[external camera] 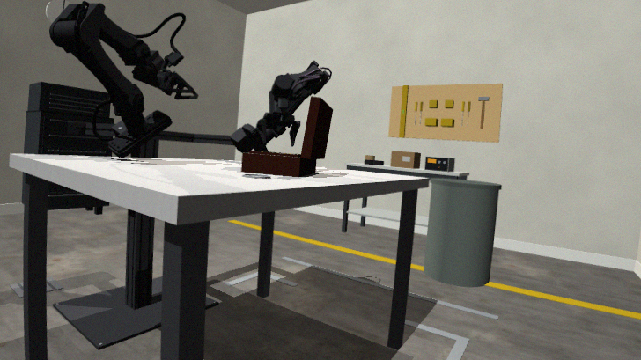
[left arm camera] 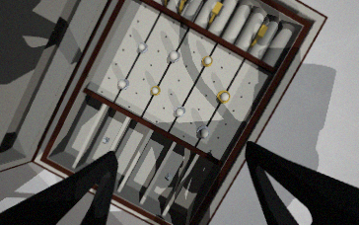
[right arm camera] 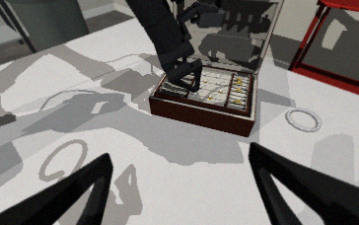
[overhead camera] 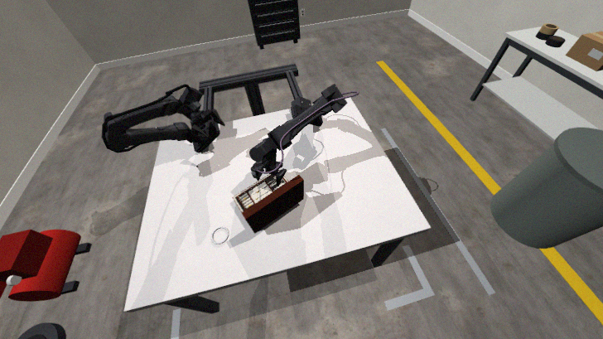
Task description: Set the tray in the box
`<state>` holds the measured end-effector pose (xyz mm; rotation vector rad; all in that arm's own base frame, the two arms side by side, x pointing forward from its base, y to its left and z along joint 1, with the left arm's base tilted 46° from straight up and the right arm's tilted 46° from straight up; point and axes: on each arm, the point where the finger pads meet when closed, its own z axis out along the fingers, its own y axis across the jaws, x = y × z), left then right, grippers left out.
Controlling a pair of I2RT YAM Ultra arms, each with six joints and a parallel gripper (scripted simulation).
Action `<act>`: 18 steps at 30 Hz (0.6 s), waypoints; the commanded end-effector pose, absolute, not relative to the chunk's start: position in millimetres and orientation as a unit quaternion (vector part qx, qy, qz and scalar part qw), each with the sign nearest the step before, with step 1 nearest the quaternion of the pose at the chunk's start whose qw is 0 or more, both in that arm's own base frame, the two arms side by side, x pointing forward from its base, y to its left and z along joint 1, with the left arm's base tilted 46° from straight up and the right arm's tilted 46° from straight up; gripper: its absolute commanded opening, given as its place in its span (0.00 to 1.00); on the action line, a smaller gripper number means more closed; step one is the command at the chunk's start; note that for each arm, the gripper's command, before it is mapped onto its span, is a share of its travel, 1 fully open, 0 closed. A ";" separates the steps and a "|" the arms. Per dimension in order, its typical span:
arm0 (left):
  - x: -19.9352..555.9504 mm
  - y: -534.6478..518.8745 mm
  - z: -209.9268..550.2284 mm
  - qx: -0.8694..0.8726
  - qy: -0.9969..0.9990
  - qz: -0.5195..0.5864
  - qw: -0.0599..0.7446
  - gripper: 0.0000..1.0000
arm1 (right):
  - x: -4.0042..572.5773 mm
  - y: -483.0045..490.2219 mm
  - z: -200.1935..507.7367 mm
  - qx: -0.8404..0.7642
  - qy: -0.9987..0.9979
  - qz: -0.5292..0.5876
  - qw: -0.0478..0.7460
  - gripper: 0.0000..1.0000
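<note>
The tray (overhead camera: 260,191) (left arm camera: 152,124) (right arm camera: 229,94) lies inside the dark red jewelry box (external camera: 271,165) (right arm camera: 197,116) and looks level, its rim following the box walls. Gold pieces sit in its padded rows, several pearl studs on its white panel, and small bits show between the thin slats. Whether it bears on the dividers is hidden. My left gripper (left arm camera: 179,152) (external camera: 280,146) is open and empty, a little above the tray's slatted end, touching nothing that I can see. My right gripper (right arm camera: 179,154) (external camera: 187,93) is open and empty, well away from the box.
The box lid (overhead camera: 277,205) (external camera: 319,128) stands open at the side of the box away from the arms' bases. A pale ring (overhead camera: 212,235) (right arm camera: 287,118) lies on the white table (overhead camera: 177,268) (right arm camera: 197,183) beside the box.
</note>
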<state>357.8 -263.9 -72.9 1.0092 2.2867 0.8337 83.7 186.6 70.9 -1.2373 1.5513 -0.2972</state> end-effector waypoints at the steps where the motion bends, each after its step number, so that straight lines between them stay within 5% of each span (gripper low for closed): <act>1: 365.1 -281.6 -53.5 0.365 0.837 0.287 0.290 1.00 | 78.2 193.7 76.1 -0.522 0.648 -0.123 0.541 1.00; 18: 366.2 -283.9 -55.2 0.365 0.837 0.285 0.290 1.00 | 78.2 193.7 76.1 -0.522 0.648 -0.123 0.541 1.00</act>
